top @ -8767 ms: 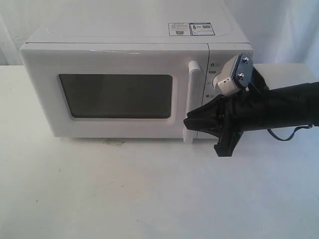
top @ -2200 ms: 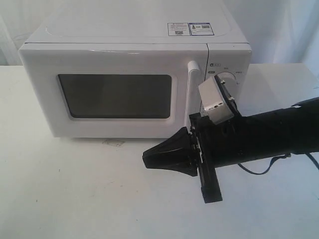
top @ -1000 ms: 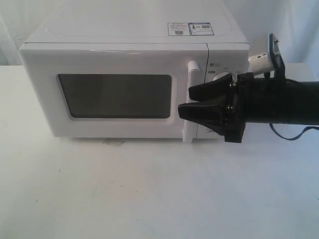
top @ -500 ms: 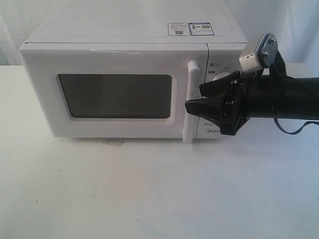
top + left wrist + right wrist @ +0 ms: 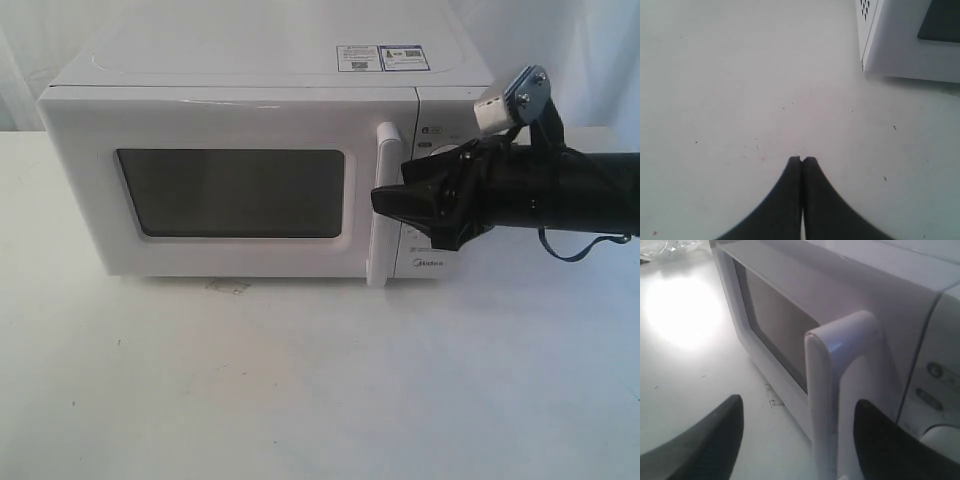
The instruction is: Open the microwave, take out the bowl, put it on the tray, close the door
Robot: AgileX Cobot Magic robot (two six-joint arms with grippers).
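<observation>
The right gripper (image 5: 385, 200), jaws spread wide, sits at the shut door's (image 5: 90, 190) handle (image 5: 822, 405) from the right, the handle's long axis upright between the jaws, so a pull toward the near side looks next

The microwave (image 5: 260, 60) is a white box standing upright and square-on, with two stickers (image 5: 384, 57) at the front right of its top. Its door (image 5: 230, 120) is shut flush and fills the front to the left of the control panel (image 5: 455, 115). The door has a dark rectangular window (image 5: 235, 193). A tall white handle (image 5: 381, 250) stands vertical along the door's right edge.
</observation>
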